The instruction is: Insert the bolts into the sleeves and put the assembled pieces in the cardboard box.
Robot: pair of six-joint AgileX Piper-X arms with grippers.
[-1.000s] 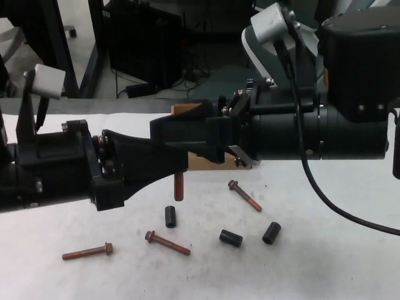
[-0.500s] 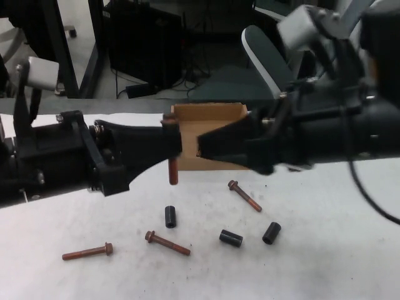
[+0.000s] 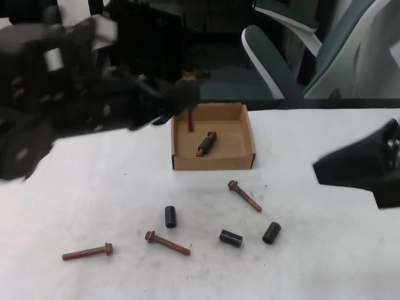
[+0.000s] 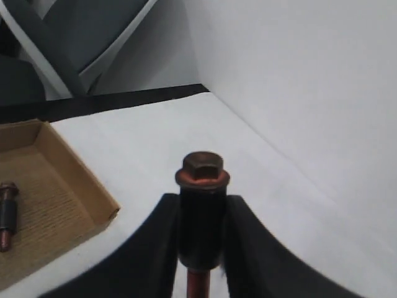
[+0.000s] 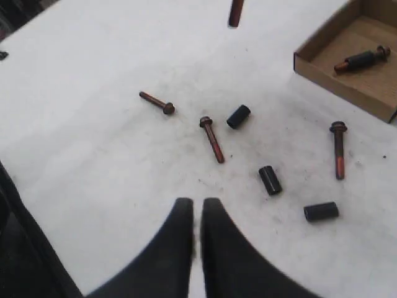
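My left gripper (image 3: 181,97) hangs over the back left corner of the cardboard box (image 3: 212,162), shut on a bolt-in-sleeve piece (image 3: 189,117) that points down. In the left wrist view the bolt's head (image 4: 202,177) tops the black sleeve between the fingers of the gripper (image 4: 201,208). One assembled piece (image 3: 207,143) lies inside the box. My right gripper (image 5: 195,248) is shut on nothing, high over the right side of the bench (image 3: 359,165). Three loose bolts (image 3: 87,252) (image 3: 167,243) (image 3: 244,195) and three black sleeves (image 3: 170,216) (image 3: 230,238) (image 3: 271,232) lie in front of the box.
The white bench top has free room left of the box and along its right side. Office chairs (image 3: 294,50) and dark frames stand behind the bench's far edge.
The left arm has carried the assembled piece back over the box. The right arm has drawn away to the right, uncovering the box and the piece inside.
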